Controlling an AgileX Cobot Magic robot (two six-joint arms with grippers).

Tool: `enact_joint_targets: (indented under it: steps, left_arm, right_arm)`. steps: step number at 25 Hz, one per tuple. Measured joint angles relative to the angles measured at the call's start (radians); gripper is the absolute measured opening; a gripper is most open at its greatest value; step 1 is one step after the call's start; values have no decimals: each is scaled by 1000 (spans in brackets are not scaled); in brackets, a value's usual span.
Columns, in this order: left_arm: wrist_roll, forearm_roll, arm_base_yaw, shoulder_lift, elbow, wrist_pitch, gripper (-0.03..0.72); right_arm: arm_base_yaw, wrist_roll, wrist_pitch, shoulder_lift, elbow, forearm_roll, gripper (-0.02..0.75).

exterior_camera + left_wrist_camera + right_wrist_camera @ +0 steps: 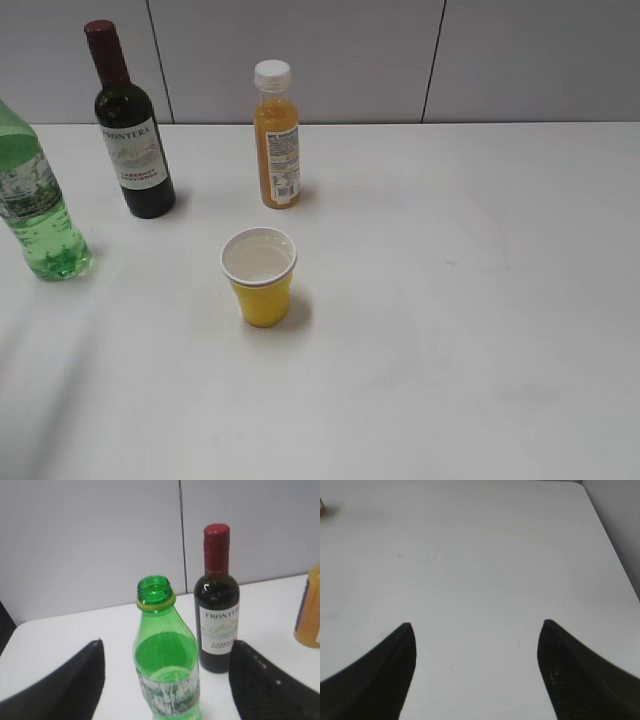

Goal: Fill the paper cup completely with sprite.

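Note:
The yellow paper cup [260, 277] stands upright in the middle of the white table [460, 300], holding some clear liquid. The green sprite bottle [35, 205] stands upright at the far left, uncapped. In the left wrist view the sprite bottle [165, 660] stands between the two fingers of my open left gripper [167, 650], with gaps on both sides. My right gripper [476, 625] is open and empty over bare table. Neither gripper shows in the exterior view.
A dark wine bottle [130, 130] stands at the back left; it also shows in the left wrist view [216, 600] behind the sprite. An orange juice bottle [276, 135] stands behind the cup. A grey panelled wall [400, 50] bounds the table's far edge.

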Motion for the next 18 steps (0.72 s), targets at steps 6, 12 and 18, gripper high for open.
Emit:
enact_joint_targets:
  steps: [6,12,18]
  left_arm:
    - [-16,-5,23,-121,-88,407,590]
    - [-49,1,82,-281,-154,737,590]
    - [-78,1,93,-484,-156,977,590]
  right_arm:
    - [0,0,0,0,0,0,585]
    - [0,0,0,0,0,0,585]
    - [0,0,0,0,0,0,585]
